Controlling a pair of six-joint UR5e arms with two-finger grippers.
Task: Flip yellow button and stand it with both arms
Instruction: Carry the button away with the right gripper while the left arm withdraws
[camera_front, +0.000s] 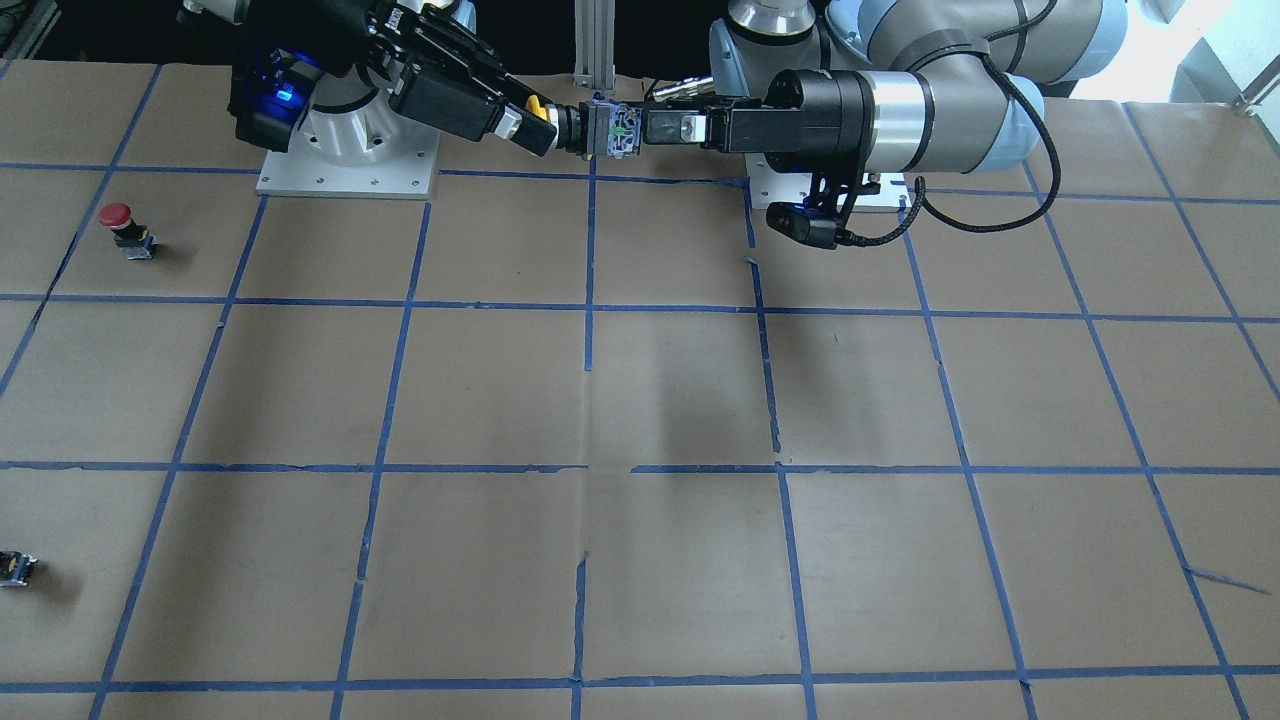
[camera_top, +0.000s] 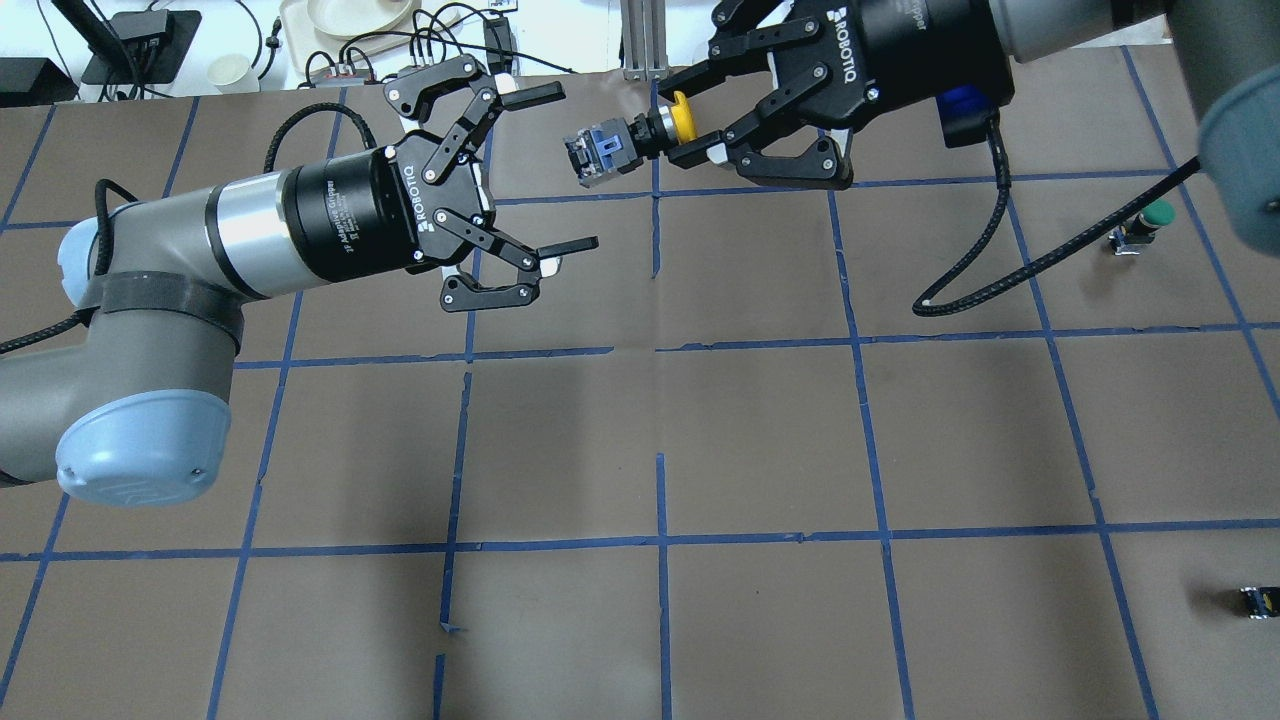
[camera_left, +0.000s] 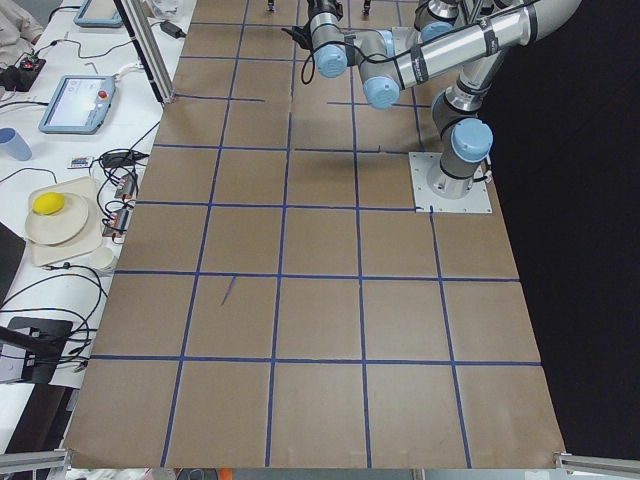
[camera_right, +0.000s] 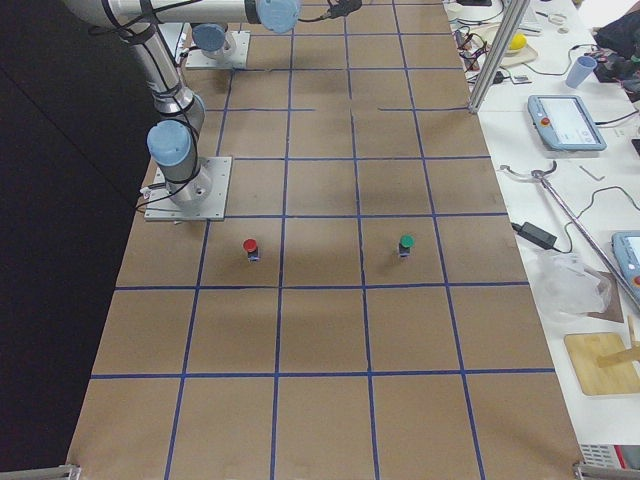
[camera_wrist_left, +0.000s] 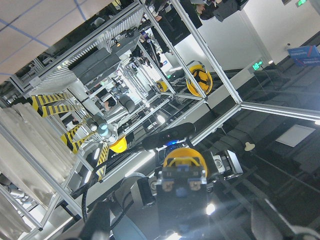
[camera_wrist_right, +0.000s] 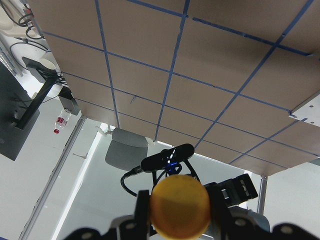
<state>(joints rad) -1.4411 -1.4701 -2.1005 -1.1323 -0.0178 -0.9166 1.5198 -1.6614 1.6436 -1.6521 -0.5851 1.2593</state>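
Left arm (camera_top: 140, 400) above brown, blue-gridded table (camera_top: 760, 440); cluttered bench (camera_top: 250, 40) beyond

Brand name "ROBOTIQ" in white capitals on the black palm of the left gripper (camera_top: 558, 168), seen from overhead, with smaller white print along its round black body, seemingly "2F Adaptive Gripper". "ROBOTIQ" again on the right gripper (camera_top: 682, 120), beside the cut-off letters "ripper". Green signs (camera_wrist_left: 257, 65) in the left wrist view too small to read.

Robotics lab; table (camera_right: 320, 330) w/ blue-tape grid; teach pendant (camera_right: 566, 122), cables (camera_top: 440, 30) alongside; alu frame post (camera_right: 497, 55).
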